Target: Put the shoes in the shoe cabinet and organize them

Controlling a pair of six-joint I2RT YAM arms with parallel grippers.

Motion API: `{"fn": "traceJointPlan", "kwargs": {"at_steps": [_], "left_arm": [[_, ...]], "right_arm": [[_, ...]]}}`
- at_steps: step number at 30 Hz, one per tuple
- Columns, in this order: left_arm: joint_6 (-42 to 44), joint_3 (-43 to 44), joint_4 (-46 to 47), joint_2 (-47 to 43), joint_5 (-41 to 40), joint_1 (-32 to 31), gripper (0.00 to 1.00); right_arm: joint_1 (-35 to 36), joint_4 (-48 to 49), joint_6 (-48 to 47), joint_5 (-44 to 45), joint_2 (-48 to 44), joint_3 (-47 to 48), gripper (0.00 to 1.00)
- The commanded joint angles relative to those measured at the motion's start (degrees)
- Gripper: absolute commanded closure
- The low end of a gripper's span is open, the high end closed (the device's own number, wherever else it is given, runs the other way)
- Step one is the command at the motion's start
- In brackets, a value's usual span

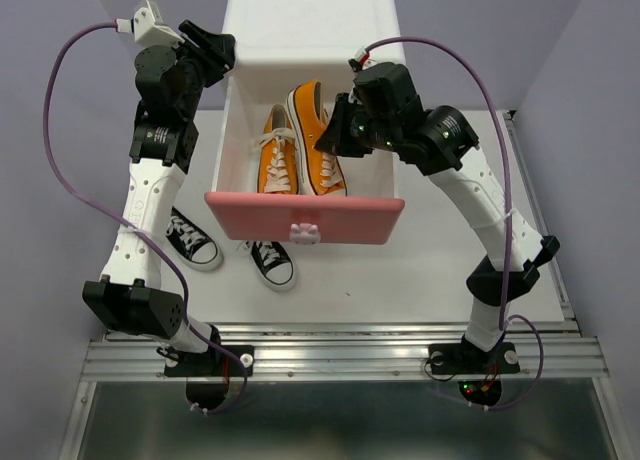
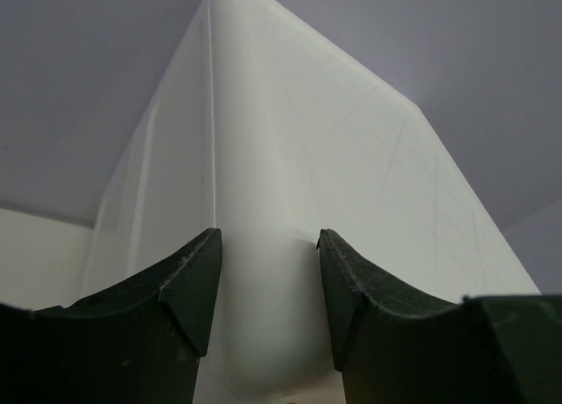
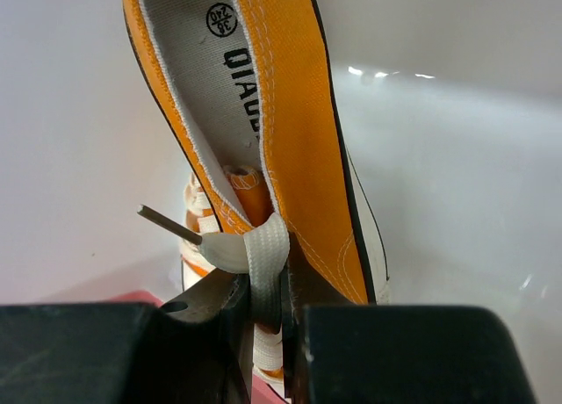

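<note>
Inside open pink drawer [image 1: 305, 218]: orange sneakers [image 1: 298, 145], white laces, soles.

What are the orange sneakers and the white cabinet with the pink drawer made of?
The orange canvas sneakers look like woven cloth: stitched seams, matte weave, flat white fabric lace. The white boxy cabinet and its pink drawer front look like smooth, slightly glossy plastic, probably moulded, with rounded corners.

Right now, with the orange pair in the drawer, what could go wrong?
1. The right tool is shut on a lace of the right orange shoe; lifting away could drag that shoe up or out.
2. The left tool straddles a corner of the cabinet; a push might shift it.
3. One black shoe lies partly under the open drawer, awkward to reach.
</note>
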Motion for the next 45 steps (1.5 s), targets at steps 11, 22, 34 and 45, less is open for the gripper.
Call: {"fn": "traceJointPlan", "kwargs": {"at_steps": [11,22,34,45], "left_arm": [[3.7,-4.7,-18.9,5.4,1.0,-0.5,0.43],[3.4,-4.9,-18.8,5.6,0.8,-0.5,0.43],[2.7,-4.6,-18.3,6.0,0.7,-0.5,0.43],[2.6,-5.0,-18.2,6.0,0.2,-0.5,0.43]], "right_arm": [[2.3,-2.6,4.2,13.9,0.1,5.6,0.99],[3.9,-5.6,4.6,17.9,1.8,6.4,0.99],[5.5,-7.0,7.3,23.7,4.3,6.3,0.99],[5.5,-7.5,9.2,24.4,5.5,5.6,0.99]]}}
